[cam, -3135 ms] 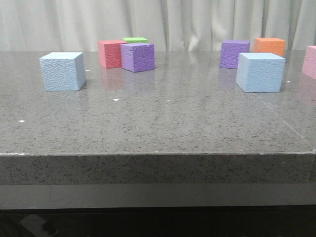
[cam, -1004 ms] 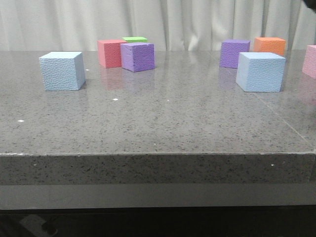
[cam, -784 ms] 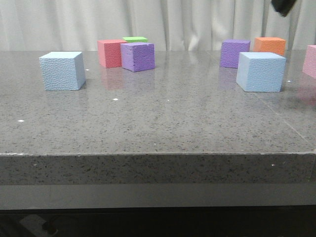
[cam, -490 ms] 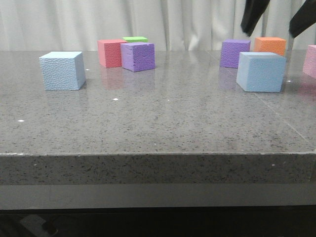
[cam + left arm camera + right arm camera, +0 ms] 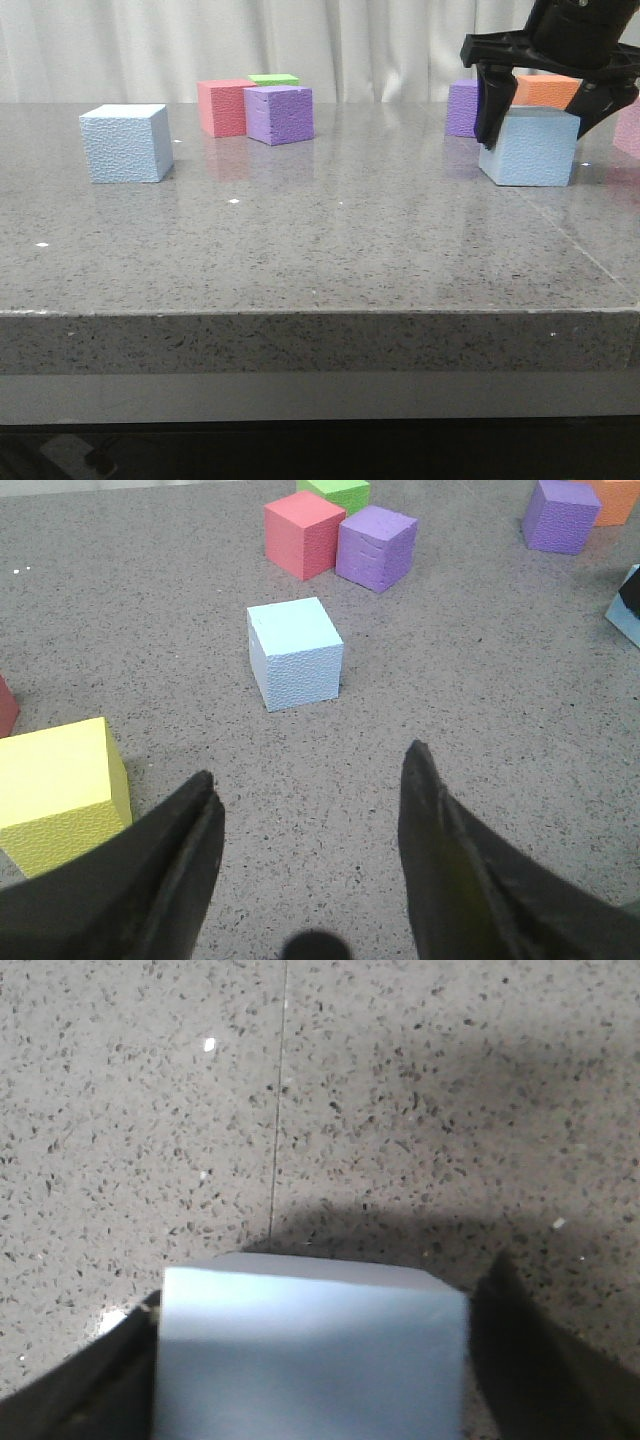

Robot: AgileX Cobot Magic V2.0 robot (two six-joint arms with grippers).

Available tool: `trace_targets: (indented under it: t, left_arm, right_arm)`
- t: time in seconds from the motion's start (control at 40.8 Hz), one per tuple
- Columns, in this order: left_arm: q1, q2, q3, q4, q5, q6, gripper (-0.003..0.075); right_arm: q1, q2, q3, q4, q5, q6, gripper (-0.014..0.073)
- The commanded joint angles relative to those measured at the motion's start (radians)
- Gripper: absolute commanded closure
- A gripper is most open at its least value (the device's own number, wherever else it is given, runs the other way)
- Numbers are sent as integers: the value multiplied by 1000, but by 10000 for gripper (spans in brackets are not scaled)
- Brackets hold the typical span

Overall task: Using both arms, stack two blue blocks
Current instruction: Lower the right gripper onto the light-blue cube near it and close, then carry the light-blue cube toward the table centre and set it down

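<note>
Pale sky-blue foam cubes sit well apart on the grey speckled counter [image 5: 330, 250]: one [image 5: 127, 143] left, one [image 5: 528, 147] right. Three seconds ago no arm showed; now the right pincer [image 5: 540, 105] straddles the right cube, spread open, not yet closed. Next: close, lift. Left pincer [image 5: 310, 820] hangs open short of the left cube.

Two pale blue blocks [image 5: 127, 144] [image 5: 529, 148] sit upright, well apart on the table.

A red cube [image 5: 224, 107], a purple cube [image 5: 279, 115] and a green block [image 5: 273, 80] are grouped at upper left; an orange cube [image 5: 545, 91] is seen upper right.
</note>
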State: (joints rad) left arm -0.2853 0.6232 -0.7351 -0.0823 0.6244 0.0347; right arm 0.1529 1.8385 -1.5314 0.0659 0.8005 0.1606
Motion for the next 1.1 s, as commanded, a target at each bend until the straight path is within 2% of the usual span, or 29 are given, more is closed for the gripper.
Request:
trace_targets:
  t: [0.0, 0.196, 0.318, 0.588, 0.686, 0.98, 1.078]
  left_arm:
    - [-7, 9, -30, -10, -90, -9, 323]
    - [-7, 9, -30, -10, -93, -9, 323]
    - [-7, 9, -30, -12, -95, -9, 323]
    - [-7, 9, -30, -12, -95, -9, 323]
    - [-7, 9, -30, -12, -95, -9, 323]
    - [-7, 9, -30, -12, -95, -9, 323]
    - [-7, 9, -30, -12, -95, -9, 323]
  right_arm:
    - [0, -52, -39, -9, -26, 5, 157]
    - [56, -98, -76, -16, 21, 5, 153]
    - [153, -105, -124, -59, 59, 14, 155]
    - [347, -40, -222, -322, 76, 339, 155]
    - [399, 4, -269, -383, 88, 411, 155]
    - [448, 127, -358, -412, 113, 526, 153]
    - [448, 146, -359, -404, 113, 529, 106]
